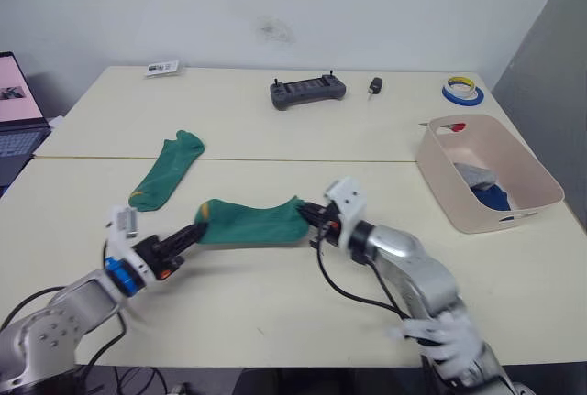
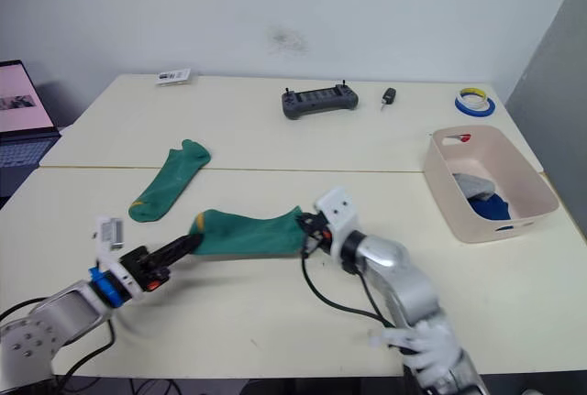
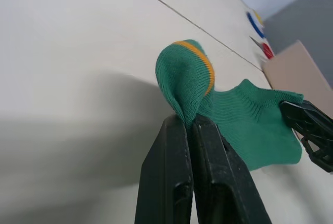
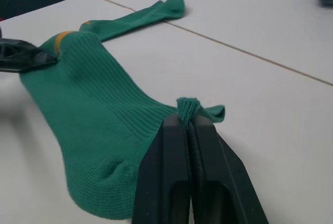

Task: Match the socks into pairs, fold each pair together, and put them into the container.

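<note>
Bare table (image 1: 275, 312) around the stretched sock (image 1: 249, 223), second sock (image 1: 165, 171) nearby.

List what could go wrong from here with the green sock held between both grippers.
1. The left gripper pinches only a small fold at the yellow-striped toe of the stretched green ankle sock, and the right gripper only a bit of cuff; either thin grip could slip.
2. The second green sock lies apart on the cream table, so the pair may end up misaligned.

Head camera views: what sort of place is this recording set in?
Probably an office or lab workspace: pale tables against a plain wall, an open laptop, a handheld controller and a tape roll.
</note>
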{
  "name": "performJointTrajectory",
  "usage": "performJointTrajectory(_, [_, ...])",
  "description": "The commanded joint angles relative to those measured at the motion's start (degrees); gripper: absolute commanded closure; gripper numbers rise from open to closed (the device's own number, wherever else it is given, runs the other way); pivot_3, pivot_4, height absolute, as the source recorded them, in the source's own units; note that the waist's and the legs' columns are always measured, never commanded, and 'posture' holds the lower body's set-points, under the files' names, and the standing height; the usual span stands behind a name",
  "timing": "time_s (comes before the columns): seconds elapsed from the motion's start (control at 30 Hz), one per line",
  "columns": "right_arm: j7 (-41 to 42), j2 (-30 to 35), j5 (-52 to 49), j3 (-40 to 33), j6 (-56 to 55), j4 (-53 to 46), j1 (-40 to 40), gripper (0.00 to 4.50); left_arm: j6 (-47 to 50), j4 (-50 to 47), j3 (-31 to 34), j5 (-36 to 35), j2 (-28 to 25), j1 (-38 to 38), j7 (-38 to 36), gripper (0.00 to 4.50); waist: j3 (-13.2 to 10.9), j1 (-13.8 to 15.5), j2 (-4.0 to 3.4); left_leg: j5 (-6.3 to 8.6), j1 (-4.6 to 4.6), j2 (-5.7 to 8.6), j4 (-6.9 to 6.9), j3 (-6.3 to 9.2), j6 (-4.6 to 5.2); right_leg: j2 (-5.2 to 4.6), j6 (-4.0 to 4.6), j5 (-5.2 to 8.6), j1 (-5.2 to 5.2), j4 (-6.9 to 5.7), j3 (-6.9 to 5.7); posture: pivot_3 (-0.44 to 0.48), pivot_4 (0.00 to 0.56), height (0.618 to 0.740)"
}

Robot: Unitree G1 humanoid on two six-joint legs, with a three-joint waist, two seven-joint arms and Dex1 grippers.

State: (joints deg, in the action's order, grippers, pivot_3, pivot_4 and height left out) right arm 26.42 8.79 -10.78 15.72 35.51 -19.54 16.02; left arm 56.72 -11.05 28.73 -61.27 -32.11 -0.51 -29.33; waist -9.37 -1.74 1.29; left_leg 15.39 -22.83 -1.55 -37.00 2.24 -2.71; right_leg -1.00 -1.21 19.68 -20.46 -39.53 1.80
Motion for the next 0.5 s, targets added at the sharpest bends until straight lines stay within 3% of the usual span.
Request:
performJointTrajectory(0.03, [-2.63, 0.72, -1.72, -3.53, 1.51, -10.62, -4.97, 4.46, -0.57, -3.12, -2.73, 0.25, 0.34, -1.42, 0.32, 4.5, -0.01, -0.37, -0.02, 0.0, 0.03, -0.01, 0.01, -0.03, 0.0, 0.04, 0.0, 0.0, -0.01, -0.02, 0.06, 0.0, 0.15, 0.74])
performJointTrajectory(0.27, [-6.0, 3.31, -0.93, -4.57, -0.93, -20.4, -21.7, 4.46, -4.88, -6.61, -10.03, 9.74, 0.81, 2.7, 1.95, 4.5, -0.03, -0.36, -0.05, -0.07, 0.08, -0.05, 0.09, -0.04, -0.12, 0.16, -0.01, 0.01, 0.0, 0.07, 0.18, 0.0, 0.15, 0.74])
performJointTrajectory(0.4, [-6.62, 4.24, 0.21, -3.22, -2.91, -19.78, -24.84, 4.46, -7.98, -9.85, -8.98, 13.35, 1.79, 6.89, 5.1, 4.5, -0.03, -0.29, -0.05, -0.09, 0.11, -0.06, 0.08, -0.04, -0.15, 0.16, -0.01, 0.01, 0.01, 0.05, 0.18, 0.0, 0.15, 0.74])
performJointTrajectory(0.5, [-6.44, 4.71, 1.06, -3.05, -4.6, -17.74, -24.77, 4.46, -8.27, -12.21, -6.77, 12.27, 2.36, 10.17, 5.86, 4.5, -0.03, -0.15, -0.04, -0.09, 0.11, -0.05, 0.09, -0.04, -0.15, 0.16, -0.02, 0.01, 0.02, 0.07, 0.19, 0.0, 0.15, 0.74])
